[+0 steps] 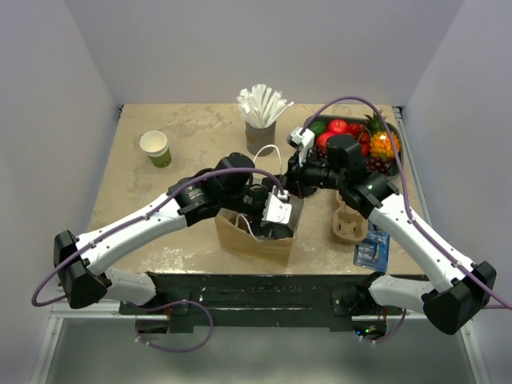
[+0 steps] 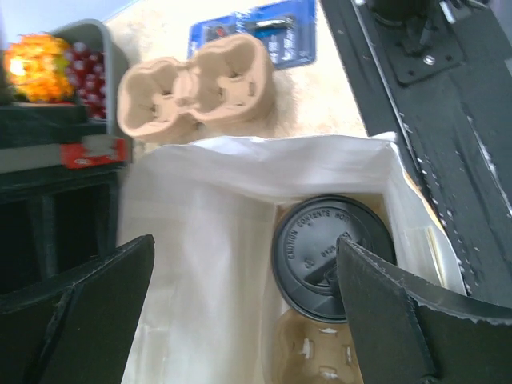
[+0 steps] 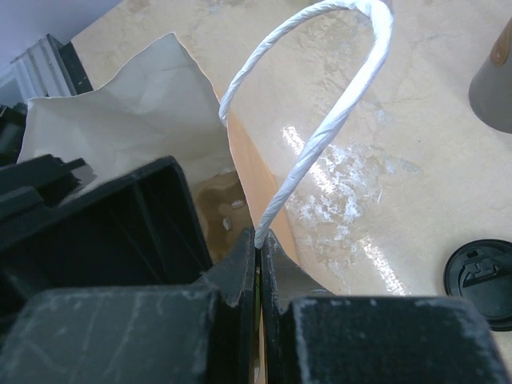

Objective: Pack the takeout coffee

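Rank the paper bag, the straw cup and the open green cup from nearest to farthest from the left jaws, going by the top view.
1. Paper bag: right beneath them, near edge.
2. Straw cup: beyond, far middle of the table.
3. Green cup: far left.

Raised lettering curving round the round black plastic lid (image 2: 314,250) reads "CAUTION CONTENTS HOT". Print on the flat blue packet (image 2: 290,36), at twelve o'clock, is too blurred to read.
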